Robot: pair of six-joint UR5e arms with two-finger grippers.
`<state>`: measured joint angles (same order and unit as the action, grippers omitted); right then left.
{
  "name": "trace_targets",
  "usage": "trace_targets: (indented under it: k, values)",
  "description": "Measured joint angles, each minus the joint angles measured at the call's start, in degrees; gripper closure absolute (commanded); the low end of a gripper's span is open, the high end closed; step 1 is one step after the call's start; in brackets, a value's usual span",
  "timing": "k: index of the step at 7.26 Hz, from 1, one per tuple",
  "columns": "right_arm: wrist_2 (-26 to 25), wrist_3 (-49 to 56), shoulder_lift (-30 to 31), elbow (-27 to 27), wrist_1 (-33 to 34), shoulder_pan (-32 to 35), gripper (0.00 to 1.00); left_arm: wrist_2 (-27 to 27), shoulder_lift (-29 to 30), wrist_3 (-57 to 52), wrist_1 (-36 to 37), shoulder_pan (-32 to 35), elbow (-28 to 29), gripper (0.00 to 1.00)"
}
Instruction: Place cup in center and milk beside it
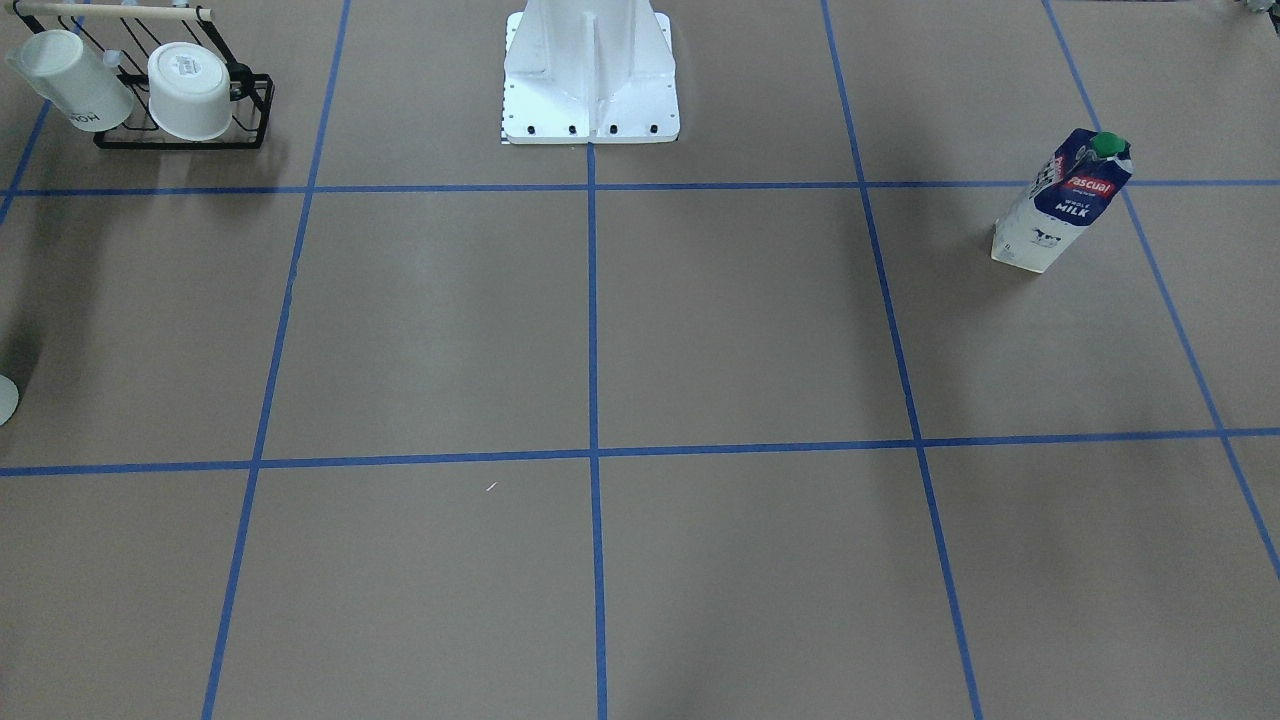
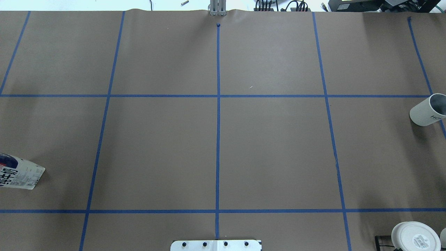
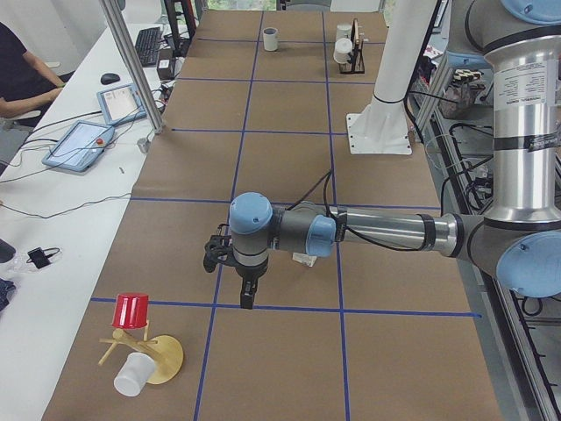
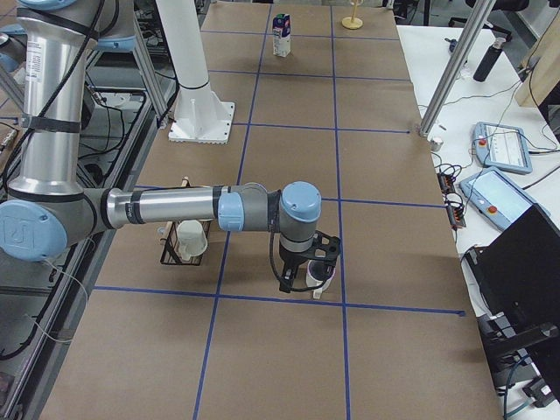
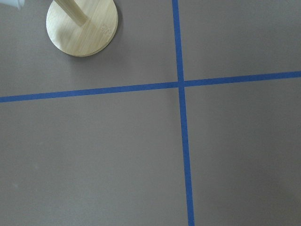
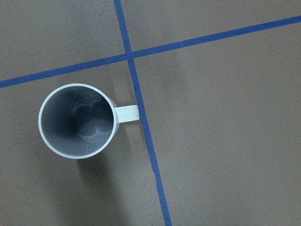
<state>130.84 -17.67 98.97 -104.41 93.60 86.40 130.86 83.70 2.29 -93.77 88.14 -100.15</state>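
The cup (image 6: 77, 121), a white mug with a dark grey inside and a loop handle, stands upright beside a tape crossing. It also shows at the right edge of the overhead view (image 2: 427, 111), with dark marks on its side. In the exterior right view my right gripper (image 4: 302, 278) hangs just over the cup (image 4: 321, 282); it is open. The milk (image 1: 1065, 200) stands upright far off (image 2: 17, 172). My left gripper (image 3: 244, 289) hangs over bare table; it is open. The center (image 2: 218, 96) is bare.
A black wire rack (image 1: 185, 135) holds a lettered mug (image 1: 70, 80) and a squat cup (image 1: 190, 90). A wooden mug tree (image 3: 145, 355) with a red cup (image 3: 131, 310) stands near my left gripper; its base shows in the left wrist view (image 5: 82, 28). The robot's white base (image 1: 590, 80) stands at the table's edge.
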Motion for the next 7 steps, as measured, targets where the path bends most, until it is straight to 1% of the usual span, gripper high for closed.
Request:
trace_targets:
  k: [3, 7]
  values:
    - [1.3, 0.1, 0.0, -0.2, 0.0, 0.2, 0.0, 0.2, 0.0, 0.0, 0.0, 0.0, -0.1, 0.02]
    - [1.6, 0.1, -0.3, -0.2, 0.0, 0.2, 0.0, 0.2, 0.1, 0.0, 0.0, 0.0, -0.3, 0.02]
